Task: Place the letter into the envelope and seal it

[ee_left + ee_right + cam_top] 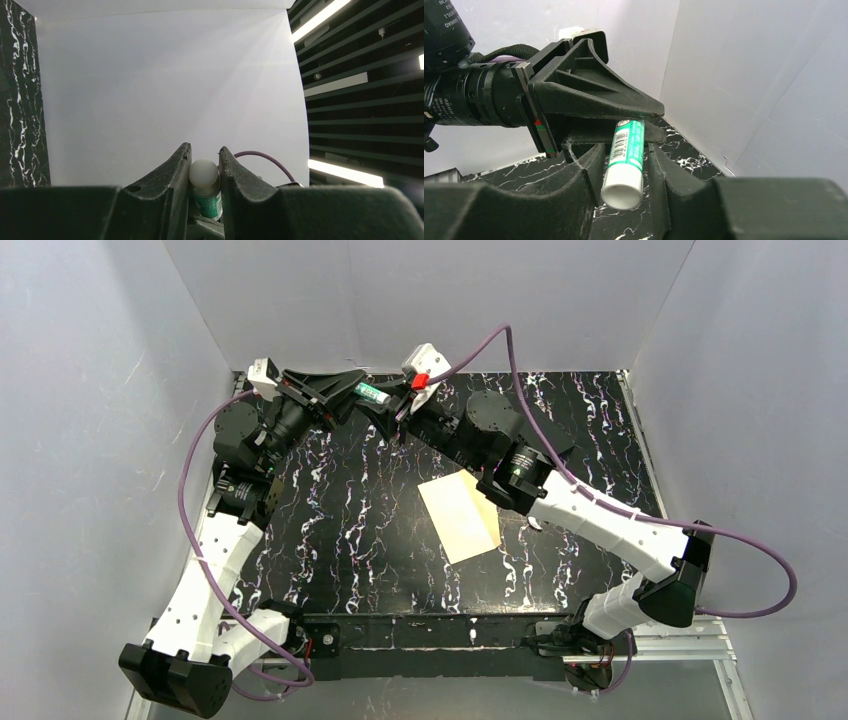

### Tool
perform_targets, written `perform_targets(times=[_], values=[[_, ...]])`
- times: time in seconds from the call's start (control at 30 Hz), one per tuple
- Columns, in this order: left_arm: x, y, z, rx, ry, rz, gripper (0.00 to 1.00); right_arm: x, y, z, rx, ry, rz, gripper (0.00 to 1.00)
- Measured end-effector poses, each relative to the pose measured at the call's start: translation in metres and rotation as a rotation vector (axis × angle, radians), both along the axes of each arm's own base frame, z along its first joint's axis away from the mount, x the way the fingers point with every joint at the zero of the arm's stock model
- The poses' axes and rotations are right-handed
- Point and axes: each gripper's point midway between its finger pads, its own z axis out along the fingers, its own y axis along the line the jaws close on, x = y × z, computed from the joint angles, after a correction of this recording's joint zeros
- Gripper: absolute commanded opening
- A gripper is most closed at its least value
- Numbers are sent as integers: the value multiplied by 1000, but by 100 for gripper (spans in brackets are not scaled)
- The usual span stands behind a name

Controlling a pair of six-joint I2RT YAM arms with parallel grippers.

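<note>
The white envelope (452,522) lies flat mid-table, with its open tan flap showing along its right edge. Both grippers are raised at the back of the table, away from the paper. My left gripper (352,390) (205,150) is shut on a green and white glue stick (372,393) (206,187). My right gripper (396,406) (624,149) faces it. Its fingers (584,175) flank the stick's white end (623,185) with narrow gaps on both sides. The left gripper's fingers (594,100) clamp the stick's far end in the right wrist view.
The black marbled table (340,530) is walled by white panels at the back and both sides. The right arm's forearm (590,515) reaches over the table just right of the envelope. Purple cables loop beside both arms.
</note>
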Motion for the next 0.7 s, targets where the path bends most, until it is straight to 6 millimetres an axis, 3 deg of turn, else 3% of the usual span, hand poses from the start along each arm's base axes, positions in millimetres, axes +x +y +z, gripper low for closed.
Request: perform_targets(times=[0.3, 0.47, 0.6, 0.7], values=[[-7, 1, 7, -31, 5, -10, 0, -4, 4, 11, 53, -14, 33, 51], [-7, 1, 7, -36, 9, -13, 0, -6, 4, 17, 72, -21, 41, 40], [-8, 1, 7, -35, 9, -20, 0, -5, 4, 17, 73, -20, 37, 21], [-8, 1, 7, -40, 11, -22, 0, -4, 4, 18, 69, -16, 34, 13]])
